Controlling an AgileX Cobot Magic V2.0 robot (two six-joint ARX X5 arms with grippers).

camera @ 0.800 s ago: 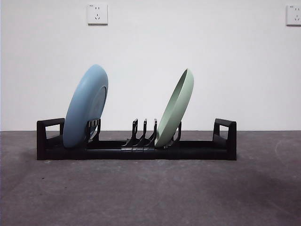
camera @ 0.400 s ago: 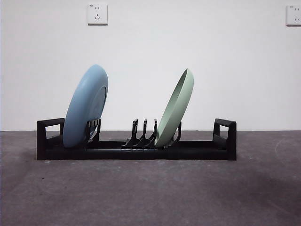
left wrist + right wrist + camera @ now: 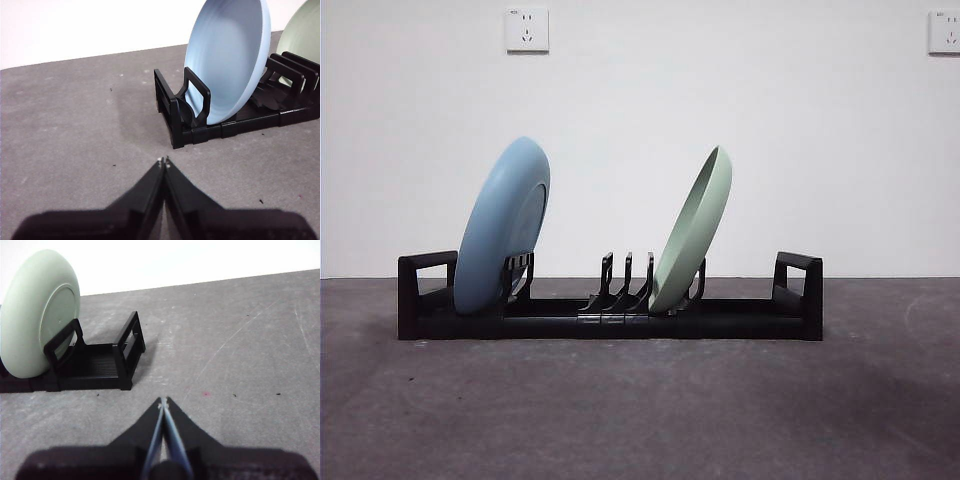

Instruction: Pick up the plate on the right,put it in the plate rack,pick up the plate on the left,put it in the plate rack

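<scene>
Front view shows us both plates seated in the plate rack (image 3: 610, 320), blue plate (image 3: 502, 228) left, green plate (image 3: 692, 232) right; we judge both arms should simply hold clear, the left gripper (image 3: 163, 161) and right gripper (image 3: 163, 401) pressed together, empty.

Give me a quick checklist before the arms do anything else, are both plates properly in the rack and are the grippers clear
1. Blue plate standing in the plate rack, leaning on prongs: ok.
2. Green plate standing in the rack, leaning: ok.
3. Left gripper shut, holding nothing, apart from the rack: ok.
4. Right gripper shut, holding nothing, apart from the rack: ok.
5. Plates seated firmly against tipping: cannot tell.
</scene>
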